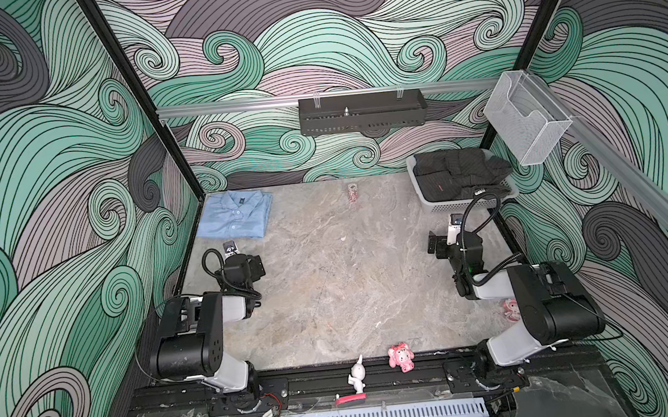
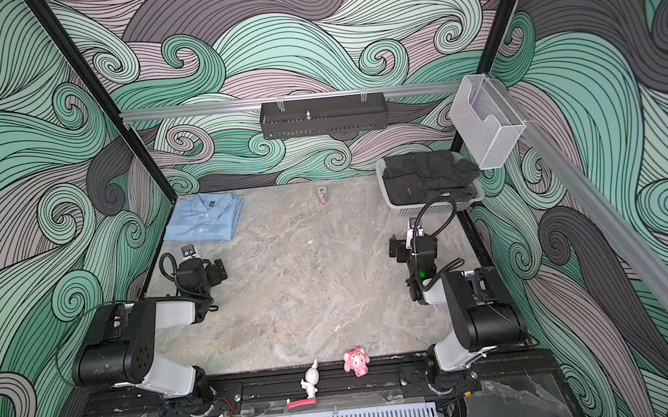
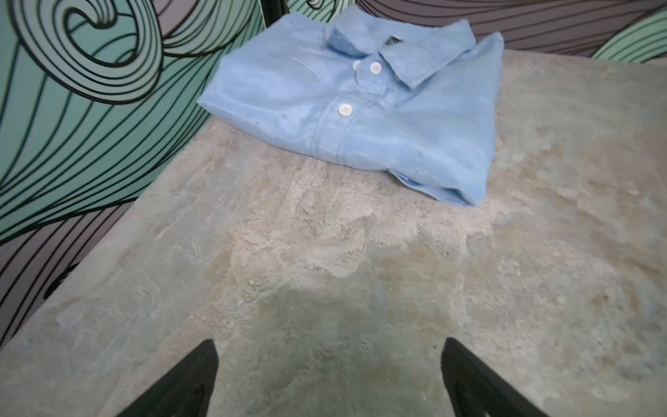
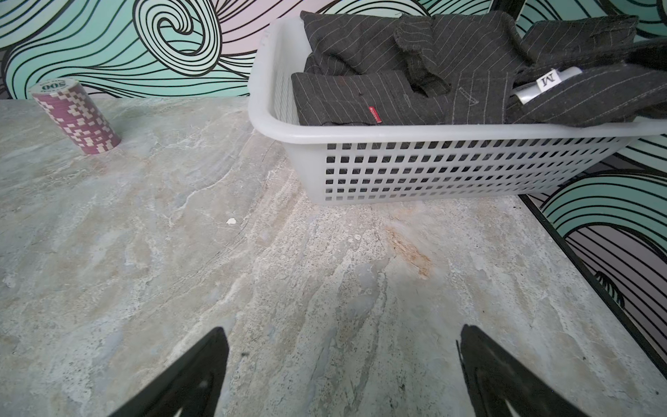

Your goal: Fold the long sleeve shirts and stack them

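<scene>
A dark pinstriped shirt (image 1: pixel 458 172) in a white perforated plastic basket (image 1: pixel 434 205) lies at one o'clock, in a top view, from the nearer right gripper (image 4: pixel 343 335) — it and the left gripper (image 3: pixel 328 346) both gape wide, empty.

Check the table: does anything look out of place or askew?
A chip stack stands alone near the back wall, odd among laundry. Dark clothes hang over the basket's rim. The blue shirt lies neatly folded.

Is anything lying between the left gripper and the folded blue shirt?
Nothing visible does. Only bare table separates the open left gripper from the blue shirt; the poker chip stack stands off to the side.
</scene>
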You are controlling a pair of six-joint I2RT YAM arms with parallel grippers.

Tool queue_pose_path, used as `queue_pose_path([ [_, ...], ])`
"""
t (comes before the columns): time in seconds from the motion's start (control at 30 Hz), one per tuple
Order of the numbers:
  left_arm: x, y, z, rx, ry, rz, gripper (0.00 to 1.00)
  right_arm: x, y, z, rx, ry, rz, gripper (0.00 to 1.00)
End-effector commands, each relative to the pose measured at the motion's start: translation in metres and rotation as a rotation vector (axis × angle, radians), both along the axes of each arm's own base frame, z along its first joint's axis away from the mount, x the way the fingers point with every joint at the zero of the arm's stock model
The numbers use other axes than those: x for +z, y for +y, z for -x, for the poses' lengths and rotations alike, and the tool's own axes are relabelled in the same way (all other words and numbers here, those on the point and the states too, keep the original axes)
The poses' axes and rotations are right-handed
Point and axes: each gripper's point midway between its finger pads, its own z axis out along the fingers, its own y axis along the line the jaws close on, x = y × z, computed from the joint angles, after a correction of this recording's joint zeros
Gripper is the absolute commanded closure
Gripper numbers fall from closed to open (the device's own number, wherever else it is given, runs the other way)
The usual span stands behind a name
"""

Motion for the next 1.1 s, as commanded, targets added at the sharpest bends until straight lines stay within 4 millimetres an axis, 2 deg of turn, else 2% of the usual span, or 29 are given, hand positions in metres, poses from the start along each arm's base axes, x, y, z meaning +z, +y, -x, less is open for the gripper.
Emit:
queue_pose_path([
  [0.0, 0.0264, -0.005, -0.0209, -0.047, -0.089, -0.016, 0.01, 0.0072, -0.0067, -0.0016, -0.032, -0.021, -0.004, 0.0],
  [1.07, 0.0262, -0.0049, -0.0194, -0.038, -0.077, -0.007, 0.01, 0.0063, -0.004, -0.003, -0.02, -0.013, -0.002, 0.0],
])
